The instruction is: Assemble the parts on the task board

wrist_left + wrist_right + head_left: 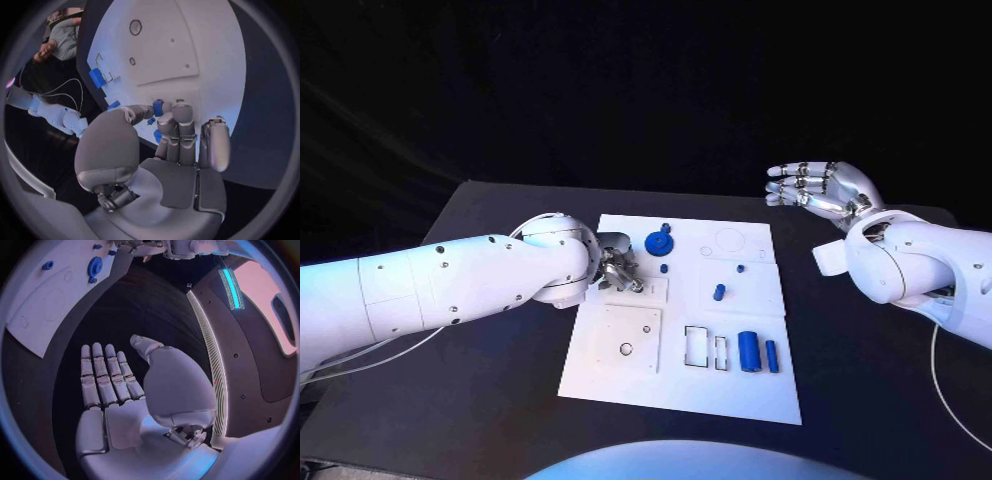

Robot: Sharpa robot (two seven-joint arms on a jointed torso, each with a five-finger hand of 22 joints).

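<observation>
The white task board (687, 378) lies mid-table. My left hand (619, 270) rests over its left part, fingers curled down. In the left wrist view a small blue part (158, 107) sits pinched between the thumb and a fingertip (182, 111). A blue gear (658, 241) stands just beyond that hand. A small blue peg (720, 292) lies mid-board, and a blue cylinder (750, 350) and a blue bar (772, 356) lie near the front right. My right hand (826, 190) hovers off the board's far right corner, fingers spread (103, 375) and holding nothing.
A square white plate (629, 340) with holes sits on the board's front left, with rectangular slots (705, 346) beside it. Two tiny blue pieces (666, 267) (738, 267) lie near the board's middle. Bare black table (459, 390) surrounds the board.
</observation>
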